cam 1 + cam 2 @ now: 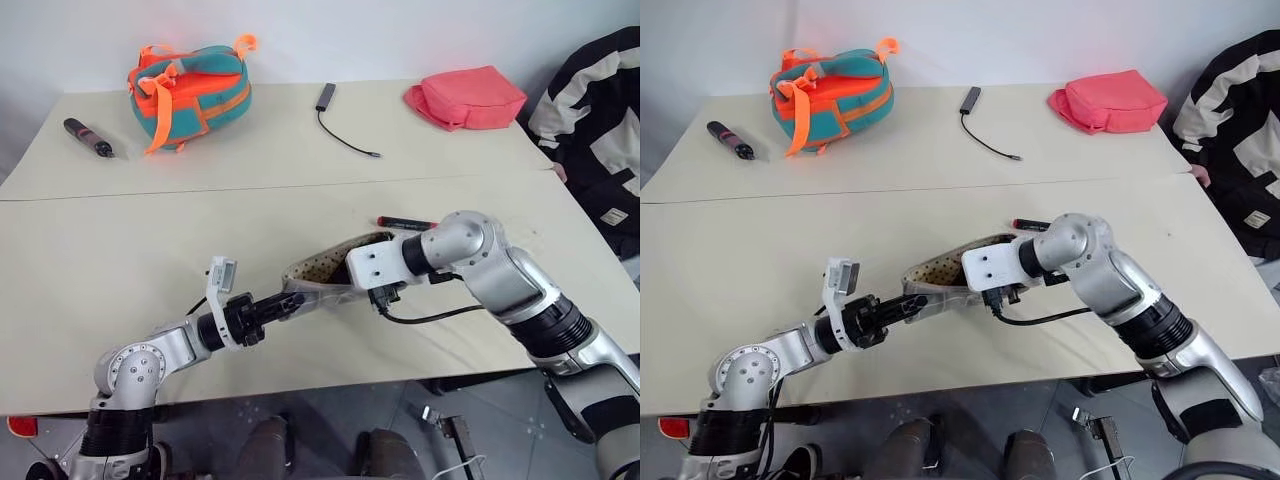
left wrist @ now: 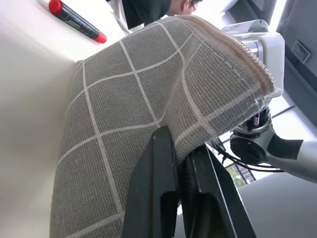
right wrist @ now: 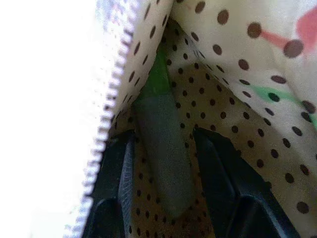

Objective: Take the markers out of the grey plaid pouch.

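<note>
Two cream tables (image 1: 120, 250) stand pushed together edge to edge, a seam running across between them, with a pale wall behind. On the far one lie a dark stick (image 1: 88, 138) with a red band, a teal-orange bag (image 1: 190, 92), a grey adapter with a black cable (image 1: 345, 135), and a coral pouch (image 1: 466, 97); a black-and-white garment (image 1: 600, 130) hangs at the right edge. On the near table the plaid pouch (image 2: 124, 119) is lifted at one end, its mouth showing dotted tan lining. The left gripper (image 2: 181, 163) is clamped on the pouch's fabric edge. The right gripper (image 3: 163, 168) is inside the mouth, fingers apart on either side of the green marker (image 3: 161, 144), not pressing it. The red marker (image 1: 405, 222) lies on the table just beyond the pouch. Its white print is too small to read.
</note>
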{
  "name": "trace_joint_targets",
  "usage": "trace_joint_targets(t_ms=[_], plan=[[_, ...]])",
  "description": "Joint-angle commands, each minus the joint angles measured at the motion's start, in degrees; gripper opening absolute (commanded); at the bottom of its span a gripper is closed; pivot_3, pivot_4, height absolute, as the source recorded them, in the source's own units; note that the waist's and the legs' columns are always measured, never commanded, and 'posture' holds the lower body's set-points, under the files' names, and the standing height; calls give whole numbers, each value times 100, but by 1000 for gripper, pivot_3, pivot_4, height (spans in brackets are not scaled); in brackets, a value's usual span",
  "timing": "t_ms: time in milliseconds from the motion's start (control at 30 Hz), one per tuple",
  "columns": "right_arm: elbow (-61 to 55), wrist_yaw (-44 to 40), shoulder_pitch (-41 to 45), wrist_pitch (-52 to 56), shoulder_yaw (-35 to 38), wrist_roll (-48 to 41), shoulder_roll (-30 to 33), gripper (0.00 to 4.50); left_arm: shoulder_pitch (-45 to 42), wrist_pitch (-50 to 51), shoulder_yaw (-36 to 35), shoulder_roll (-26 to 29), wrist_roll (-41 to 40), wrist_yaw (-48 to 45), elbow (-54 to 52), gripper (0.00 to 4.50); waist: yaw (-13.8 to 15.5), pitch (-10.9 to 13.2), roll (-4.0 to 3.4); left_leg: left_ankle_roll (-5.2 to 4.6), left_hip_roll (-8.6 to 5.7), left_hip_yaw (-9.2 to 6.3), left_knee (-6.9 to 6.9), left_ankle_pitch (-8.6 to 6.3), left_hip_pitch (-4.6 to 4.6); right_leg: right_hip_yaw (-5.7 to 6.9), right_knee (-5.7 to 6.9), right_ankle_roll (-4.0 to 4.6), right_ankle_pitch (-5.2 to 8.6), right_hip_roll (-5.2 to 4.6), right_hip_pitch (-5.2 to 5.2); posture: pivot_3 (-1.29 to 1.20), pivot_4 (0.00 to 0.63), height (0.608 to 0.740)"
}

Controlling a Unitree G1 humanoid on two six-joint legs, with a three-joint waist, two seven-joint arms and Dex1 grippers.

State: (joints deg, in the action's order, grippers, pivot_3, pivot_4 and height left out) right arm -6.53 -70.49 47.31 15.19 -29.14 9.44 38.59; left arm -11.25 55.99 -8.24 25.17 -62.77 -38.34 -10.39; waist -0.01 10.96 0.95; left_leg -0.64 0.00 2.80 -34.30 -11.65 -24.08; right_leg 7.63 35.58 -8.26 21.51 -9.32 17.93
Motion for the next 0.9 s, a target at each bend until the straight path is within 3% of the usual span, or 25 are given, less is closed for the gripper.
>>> trace_joint_targets(t_ms=[33,267,500,900], plan=[[119,89,44,-30,148,179,74,1935,83,-256,-234,129,140,-114,-96,0,-1,0,0,0,0,0,0,0,0,0,0,0,0,0,0,0,150,740],[157,199,130,106,445,-189,-177,1935,259,-1032,323,260,1092,-562,-474,0,0,0,0,1,0,2,1,0,0,-1,-4,0,0,0,0,0,150,740],[209,307,-27,374,543,-329,-331,1935,113,-2199,562,38,1955,-594,-788,0,13,0,0,2,-1,1,1,-1,-3,0,-5,0,0,0,0,0,150,740],[-56,825,-358,1724,761,-766,-930,1935,108,-3596,1129,-60,3202,-759,-850,0,15,0,0,2,0,2,6,-2,-3,2,-4,0,0,1,2,0,150,740]])
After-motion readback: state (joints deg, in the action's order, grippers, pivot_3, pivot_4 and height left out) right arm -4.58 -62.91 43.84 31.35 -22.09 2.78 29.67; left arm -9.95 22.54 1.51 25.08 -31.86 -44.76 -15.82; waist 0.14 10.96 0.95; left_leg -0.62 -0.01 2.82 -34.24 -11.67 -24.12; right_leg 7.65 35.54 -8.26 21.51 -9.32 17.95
